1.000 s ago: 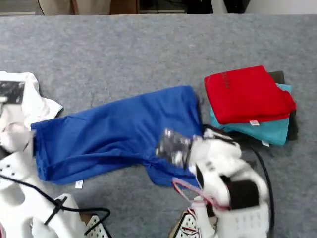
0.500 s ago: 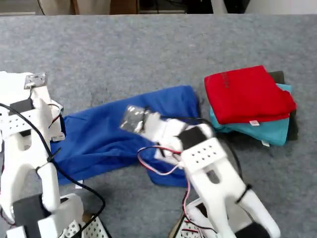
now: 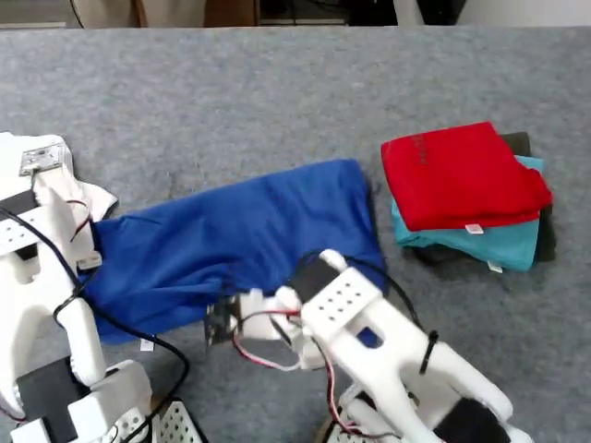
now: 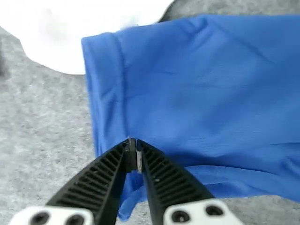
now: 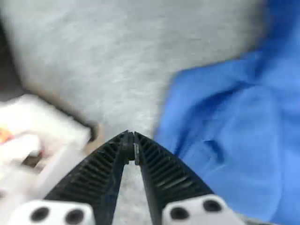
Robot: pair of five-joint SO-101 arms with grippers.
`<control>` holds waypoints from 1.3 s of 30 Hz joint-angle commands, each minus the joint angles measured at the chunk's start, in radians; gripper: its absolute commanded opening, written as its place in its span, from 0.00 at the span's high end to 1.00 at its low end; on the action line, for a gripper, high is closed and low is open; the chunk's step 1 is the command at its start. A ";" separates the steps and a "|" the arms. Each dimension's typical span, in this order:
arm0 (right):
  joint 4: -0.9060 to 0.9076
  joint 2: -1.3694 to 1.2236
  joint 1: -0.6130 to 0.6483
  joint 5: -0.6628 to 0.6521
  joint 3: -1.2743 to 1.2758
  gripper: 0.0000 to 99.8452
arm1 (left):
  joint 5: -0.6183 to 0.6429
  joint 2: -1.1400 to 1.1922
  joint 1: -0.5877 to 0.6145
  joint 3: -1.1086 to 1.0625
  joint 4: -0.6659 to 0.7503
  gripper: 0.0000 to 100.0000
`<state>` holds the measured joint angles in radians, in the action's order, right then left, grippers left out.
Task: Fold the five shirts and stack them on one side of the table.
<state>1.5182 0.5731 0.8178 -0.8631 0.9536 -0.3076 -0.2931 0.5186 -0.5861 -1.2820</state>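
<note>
A grey carpeted bench [image 3: 277, 92] carries the job. The blue shirt [image 3: 240, 240] lies across its middle, spread long and only partly folded, with loose cloth bunched at its near edge. The left arm [image 3: 46, 268] stands at the shirt's end, its jaws clenched tip to tip over the hem; whether any cloth is caught between them cannot be told. The right arm [image 3: 369, 323] holds clenched jaws low over bare bench just beside the shirt's near edge, gripping nothing. A white shirt [image 3: 78, 198] lies crumpled beside the left arm, touching the blue one. Just beside the blue shirt's right end, a small gap away, a red shirt [image 3: 457, 175] tops a teal shirt [image 3: 499, 242] and a dark shirt [image 3: 547, 231]. The risk from here is that shut jaws may push and wrinkle the blue cloth instead of taking hold, and a pull at the hem could drag the white shirt along.
</note>
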 commanded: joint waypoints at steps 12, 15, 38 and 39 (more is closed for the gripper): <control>-0.370 -0.010 -0.298 -0.031 -0.117 1.00 | -0.043 -0.007 0.034 0.041 0.008 0.98; -0.384 -0.153 -0.320 -0.032 -0.119 1.00 | -0.043 -0.007 0.034 0.040 0.008 0.98; -0.241 -0.013 -0.096 -0.025 -0.002 1.00 | -0.043 -0.085 0.043 0.035 0.002 0.98; -0.244 0.002 -0.154 -0.026 -0.053 1.00 | -0.043 -0.088 0.043 0.035 0.002 0.98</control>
<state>1.2727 0.5194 0.7810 -0.8800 1.0165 -0.3445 -0.3422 0.5524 -0.5861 -1.2820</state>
